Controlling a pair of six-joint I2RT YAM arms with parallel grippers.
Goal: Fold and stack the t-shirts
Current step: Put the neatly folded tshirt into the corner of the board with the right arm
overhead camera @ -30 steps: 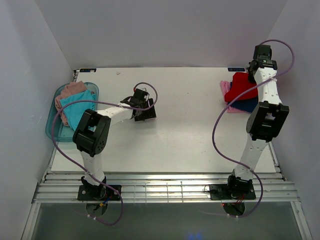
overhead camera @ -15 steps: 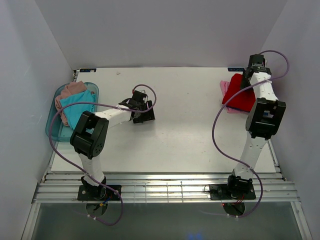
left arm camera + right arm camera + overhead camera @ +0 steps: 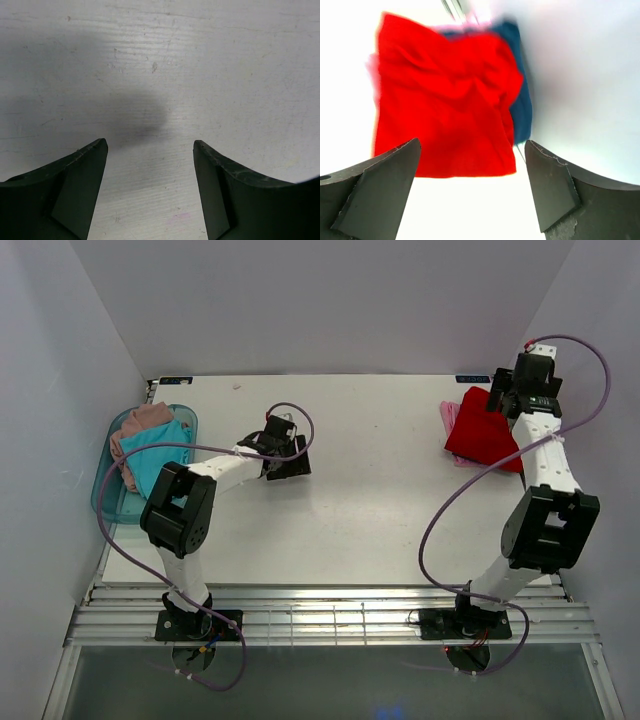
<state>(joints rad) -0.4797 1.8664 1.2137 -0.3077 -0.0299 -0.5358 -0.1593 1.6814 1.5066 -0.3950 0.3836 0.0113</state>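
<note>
We see red t-shirt (image 3: 482, 430) topping stack upper right, navy t-shirt (image 3: 520, 112) and light pink t-shirt (image 3: 449, 418) peeking under. Right gripper (image 3: 472, 145) spread wide, empty, above it. Left gripper (image 3: 150, 150) spread too, empty, mid-frame over table (image 3: 380, 510).

Shirt stack (image 3: 483, 432) right, tub (image 3: 102, 504) left

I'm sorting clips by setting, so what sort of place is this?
Probably a lab robot cell, not a home: left arm and right arm bolted at a white table, plain white walls boxing it in, and staged laundry: a red t-shirt at right, more in a teal tub.
</note>
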